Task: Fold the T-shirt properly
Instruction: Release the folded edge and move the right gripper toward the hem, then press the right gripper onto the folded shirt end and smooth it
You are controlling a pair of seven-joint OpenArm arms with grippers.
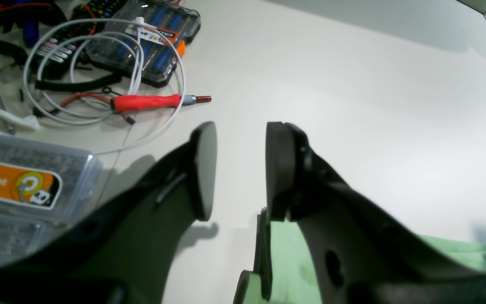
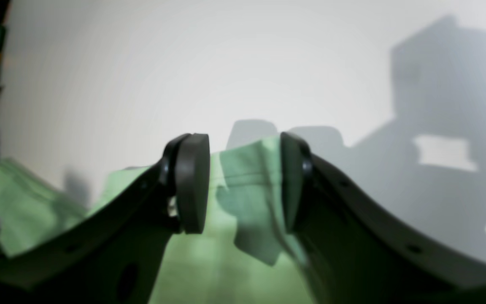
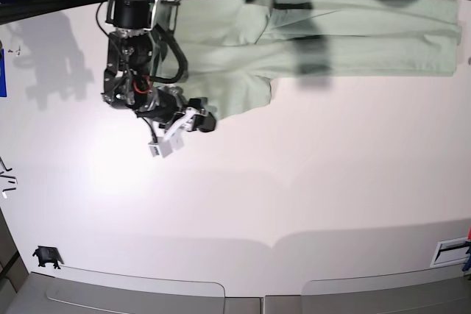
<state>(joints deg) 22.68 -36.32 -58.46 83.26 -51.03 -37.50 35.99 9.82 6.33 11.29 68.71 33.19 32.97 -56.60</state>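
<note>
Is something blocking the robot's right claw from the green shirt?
No, nothing visible is in the way. The right gripper is open right over a corner of the T-shirt, and cloth shows between its pads. Only bare white table lies beyond.

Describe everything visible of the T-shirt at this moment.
The T-shirt is pale sage-green soft cloth, spread mostly flat along the far edge of the white table, with creases and one flap hanging toward the near side. The right gripper, jaws open, straddles a hemmed edge of that flap without clamping it. The collar and buttons cannot be made out.
</note>
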